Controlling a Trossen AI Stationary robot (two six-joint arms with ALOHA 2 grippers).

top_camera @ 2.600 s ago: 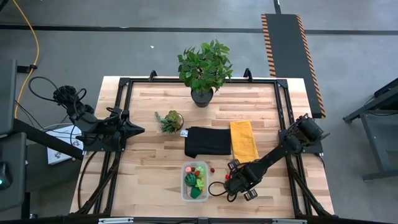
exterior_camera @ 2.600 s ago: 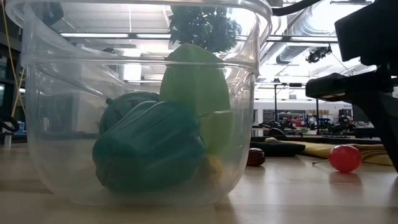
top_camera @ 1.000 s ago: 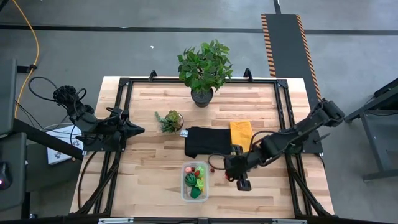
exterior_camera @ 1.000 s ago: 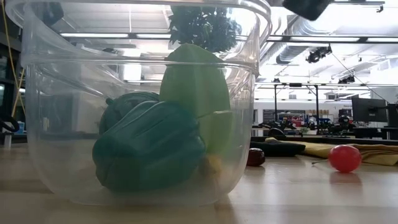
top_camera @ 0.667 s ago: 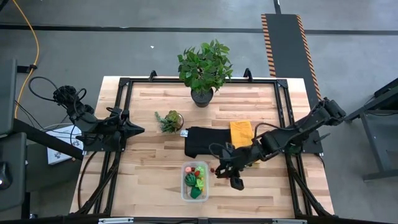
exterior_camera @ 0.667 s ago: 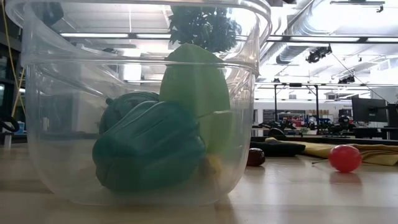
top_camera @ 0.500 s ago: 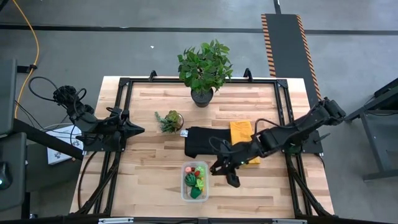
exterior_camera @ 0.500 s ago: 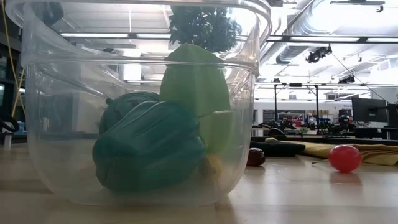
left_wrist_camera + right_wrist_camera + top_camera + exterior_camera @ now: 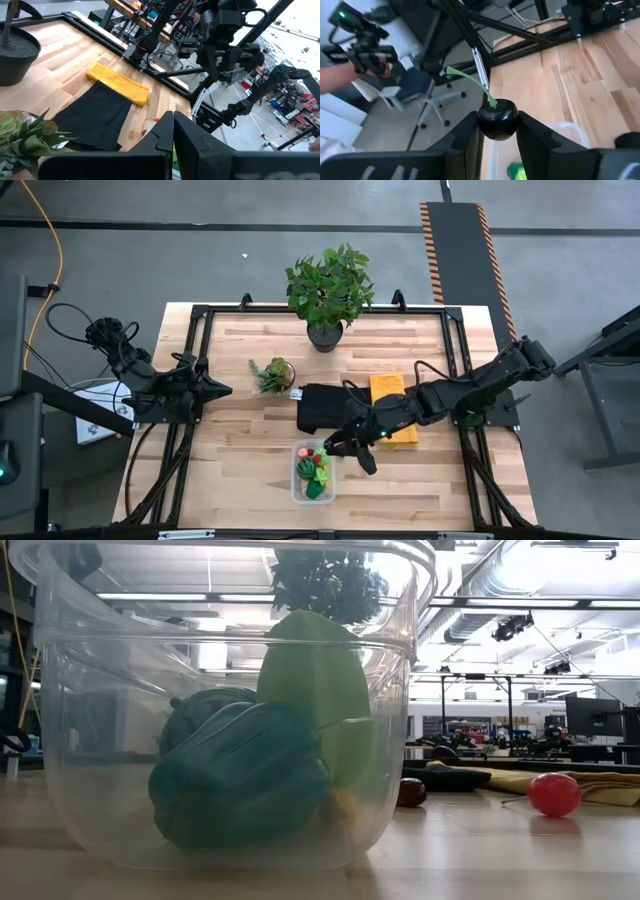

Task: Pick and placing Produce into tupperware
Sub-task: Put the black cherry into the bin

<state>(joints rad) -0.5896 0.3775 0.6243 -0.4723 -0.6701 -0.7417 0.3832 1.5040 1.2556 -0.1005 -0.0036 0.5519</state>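
Note:
The clear tupperware (image 9: 313,471) stands near the table's front edge and fills the low view (image 9: 60,740). Inside it lie a dark green piece (image 9: 240,780), a lime-green piece (image 9: 315,680) and small red ones (image 9: 318,453). On the table to its right rest a red ball (image 9: 555,793) and a dark piece (image 9: 410,791). My right gripper (image 9: 340,448) hangs beside the container's far right corner, shut on a dark round cherry-like piece (image 9: 497,118) with a green stem. At the table's left edge my left gripper (image 9: 222,389) waits, its fingers shut (image 9: 173,131). My right gripper pinches the dark round piece by its two sides (image 9: 482,120) between its two fingers (image 9: 532,131). The fingers come from the table's right, slanting a little downward. The piece is lifted clear, its green stem (image 9: 465,79) sticking up and away from the fingers, above the container's rim (image 9: 560,131).
A black cloth (image 9: 330,408) and a folded yellow cloth (image 9: 390,395) lie mid-table behind the container. A small succulent (image 9: 273,373) and a leafy potted plant (image 9: 328,290) stand farther back. A person's hand (image 9: 335,82) shows beyond the table.
My right gripper has travelled toward the table's left edge and well upward, from right of the container to its far right corner. It has tipped up from a steep downward slant to nearly level, now shut on the dark piece.

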